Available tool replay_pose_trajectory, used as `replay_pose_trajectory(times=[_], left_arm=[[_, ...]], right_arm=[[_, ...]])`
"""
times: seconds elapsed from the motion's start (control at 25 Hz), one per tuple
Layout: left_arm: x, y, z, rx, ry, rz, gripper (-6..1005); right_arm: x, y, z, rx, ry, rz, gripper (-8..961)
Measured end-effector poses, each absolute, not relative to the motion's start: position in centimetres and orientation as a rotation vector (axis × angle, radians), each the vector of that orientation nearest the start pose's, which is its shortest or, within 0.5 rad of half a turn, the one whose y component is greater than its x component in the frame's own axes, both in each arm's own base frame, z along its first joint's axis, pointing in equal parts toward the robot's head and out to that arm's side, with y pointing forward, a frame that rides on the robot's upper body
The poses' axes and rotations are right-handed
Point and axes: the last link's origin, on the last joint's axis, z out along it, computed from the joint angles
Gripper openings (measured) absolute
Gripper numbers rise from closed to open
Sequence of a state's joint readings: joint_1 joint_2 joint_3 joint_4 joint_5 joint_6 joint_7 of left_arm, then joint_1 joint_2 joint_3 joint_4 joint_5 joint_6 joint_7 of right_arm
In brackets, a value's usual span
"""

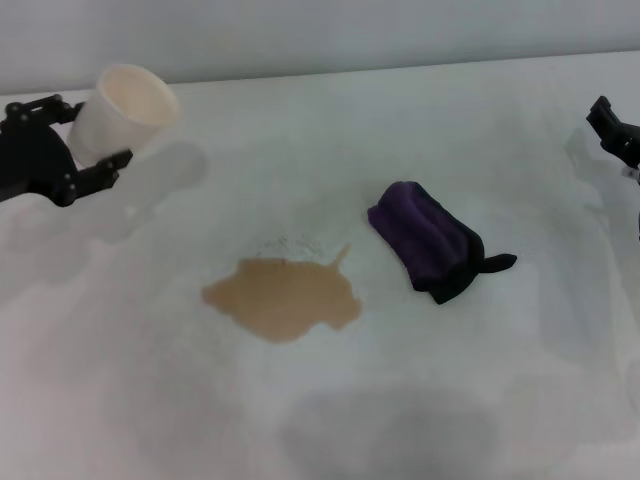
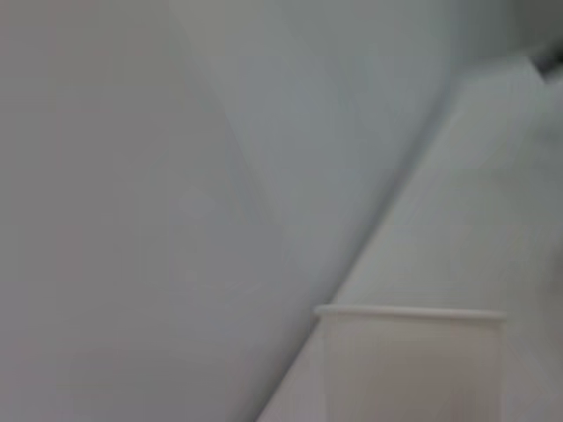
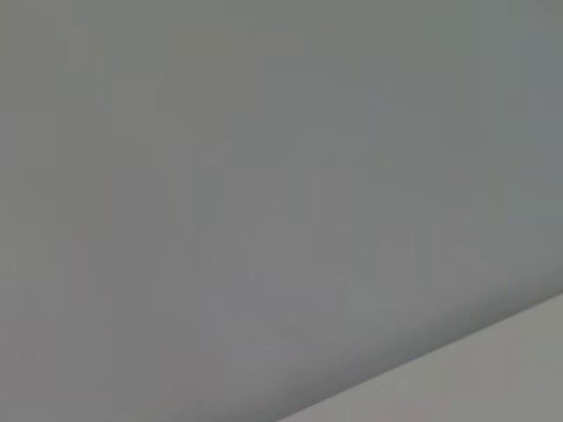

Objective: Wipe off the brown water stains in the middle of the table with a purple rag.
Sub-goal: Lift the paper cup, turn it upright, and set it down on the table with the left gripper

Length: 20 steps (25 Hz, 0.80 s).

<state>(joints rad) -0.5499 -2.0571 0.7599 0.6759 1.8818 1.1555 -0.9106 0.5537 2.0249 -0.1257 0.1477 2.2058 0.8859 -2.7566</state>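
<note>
A: Step status? We hold the paper cup (image 1: 122,108) in the left claw (image 1: 88,140), fingers pinching its wall, at the desk's (image 1: 150,400) far left.

B: Wiping not started. One brown water stain (image 1: 283,297) lies mid-desk; one purple rag (image 1: 428,238) lies just right of it, untouched. Next, we judge: right claw (image 1: 618,135), open, descends onto the rag.

My black left gripper (image 1: 88,135) is cut off by the head view's left edge, arm out of frame. My black right gripper (image 1: 618,130) is clipped by the right edge; its fingers are open. Left wrist view: the cream paper cup (image 2: 412,365) is blurred, its base cut off at the frame's edge. Right wrist view: only blurred grey wall and a corner of the plain white table (image 3: 493,378).
</note>
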Motion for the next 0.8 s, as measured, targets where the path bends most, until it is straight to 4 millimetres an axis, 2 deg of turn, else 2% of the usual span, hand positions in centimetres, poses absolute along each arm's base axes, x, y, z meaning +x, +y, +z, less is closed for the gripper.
replay_pose_trajectory(times=[0.04,0.08,0.32,0.56,0.8], left_arm=[[-27.8,38.7,2.2,-2.422,-0.043,-0.298,656],[-29.0,37.5,0.9,-2.331,-0.248,-0.465,655],[-31.4,34.7,-1.9,-2.127,-0.529,-0.678,651],[-33.2,32.2,-4.2,-1.940,-0.769,-0.751,651],[-35.0,31.6,-5.0,-1.747,-0.948,-0.707,660]], right_arm=[[38.6,34.7,0.2,-1.261,1.089,0.652,858],[38.5,34.7,0.2,-1.267,1.085,0.651,858],[38.7,35.0,0.9,-1.281,1.054,0.636,857],[38.9,35.2,1.6,-1.275,1.031,0.629,857],[38.6,35.5,1.6,-1.302,1.011,0.625,857]])
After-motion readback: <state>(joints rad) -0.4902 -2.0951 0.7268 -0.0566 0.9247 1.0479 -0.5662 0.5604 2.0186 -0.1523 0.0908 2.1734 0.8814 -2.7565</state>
